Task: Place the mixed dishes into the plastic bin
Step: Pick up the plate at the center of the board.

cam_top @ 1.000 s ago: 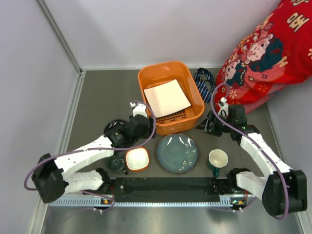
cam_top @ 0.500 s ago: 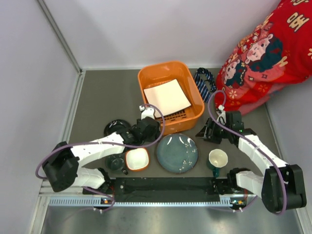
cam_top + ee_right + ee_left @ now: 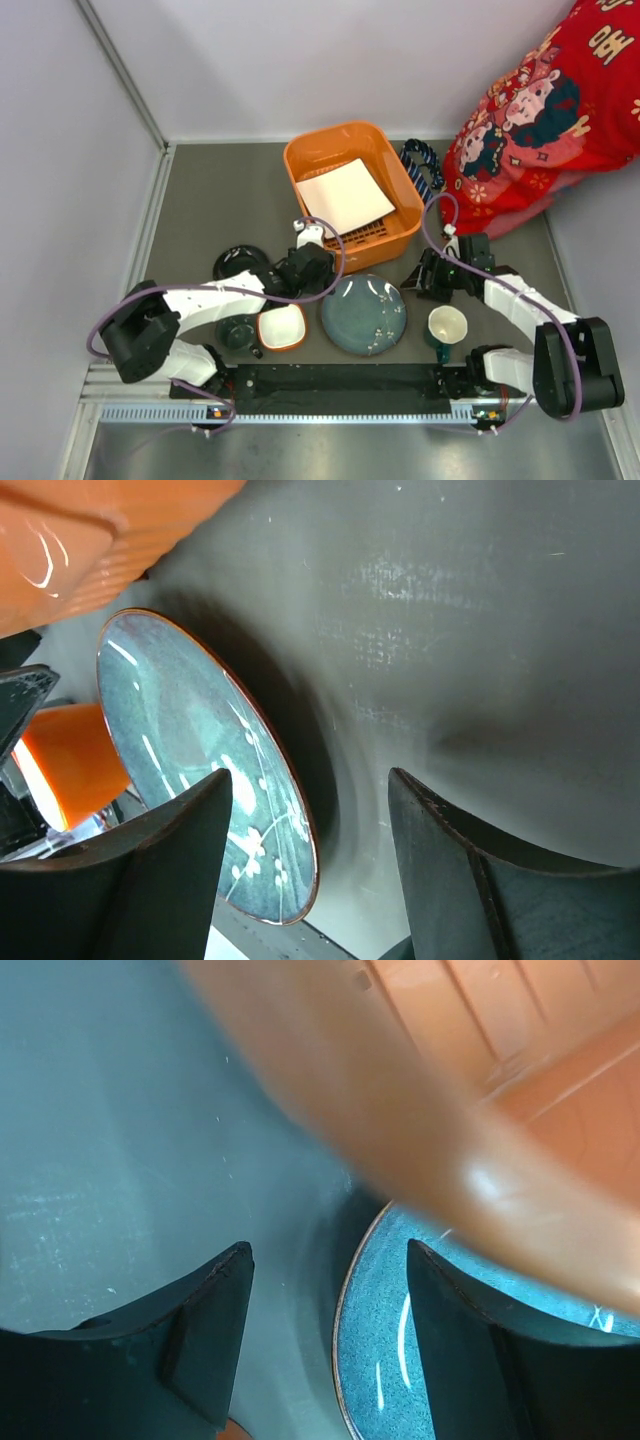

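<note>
White square plate (image 3: 343, 197) is in plastic bin (image 3: 300, 160); round plate (image 3: 363, 314), bowl (image 3: 282, 326), cup (image 3: 237, 331), mug (image 3: 447, 326) await transfer; left end effector (image 3: 328, 1252), right end effector (image 3: 310, 777) open, empty.

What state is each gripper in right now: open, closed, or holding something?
Left gripper: open, holding nothing.
Right gripper: open, holding nothing.

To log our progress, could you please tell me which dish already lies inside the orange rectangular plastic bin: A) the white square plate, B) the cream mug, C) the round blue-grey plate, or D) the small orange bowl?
A: only the white square plate lies inside the orange rectangular plastic bin.
</note>
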